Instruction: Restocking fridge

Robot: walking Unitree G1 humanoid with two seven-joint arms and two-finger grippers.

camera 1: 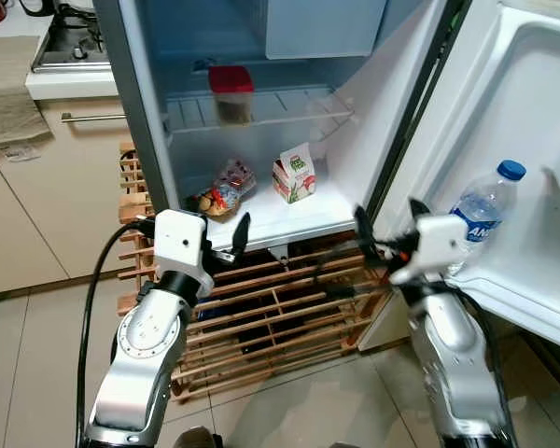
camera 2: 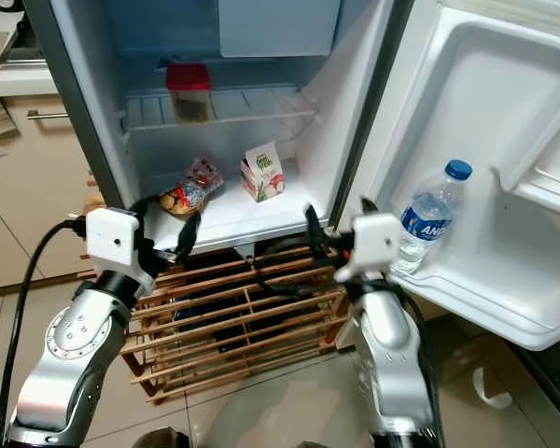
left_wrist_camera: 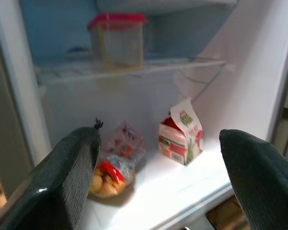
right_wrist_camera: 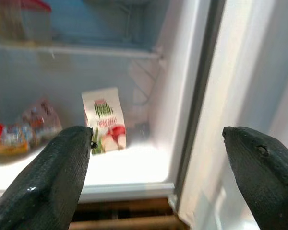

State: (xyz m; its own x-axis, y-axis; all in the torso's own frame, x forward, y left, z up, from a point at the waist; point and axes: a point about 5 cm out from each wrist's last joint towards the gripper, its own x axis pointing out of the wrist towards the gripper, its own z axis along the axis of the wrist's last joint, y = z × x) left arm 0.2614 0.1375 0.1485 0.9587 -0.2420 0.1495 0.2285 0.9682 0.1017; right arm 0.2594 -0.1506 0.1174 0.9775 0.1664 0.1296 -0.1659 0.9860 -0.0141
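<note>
Both silver arms up in front of the open fridge, nothing held. Left gripper (camera 1: 226, 235) and right gripper (camera 1: 385, 233) hover just short of the fridge's front edge, fingers spread wide on both, empty.

Below them: slatted wooden crate (camera 1: 271, 317) under the fridge, on the tiled floor.

White bottom shelf (camera 1: 299, 217): clear bag of snacks with red label (camera 1: 226, 189) at left, small white-and-red gable-top carton (camera 1: 294, 174) just right of it, apart, upright.

Door at right: clear plastic water bottle with blue cap (camera 1: 483, 207) standing in the white door bin (camera 1: 532, 289), close beside the right wrist.

Wire shelf above: clear plastic container with red lid (camera 1: 232, 93).

Judgement: stock looks already placed; either a fresh pick or door close is next. If reaching in, keep fingers above the shelf lip and go between bag and carton, carton tips easily. Right arm should clear the bottle before swinging toward the door.
</note>
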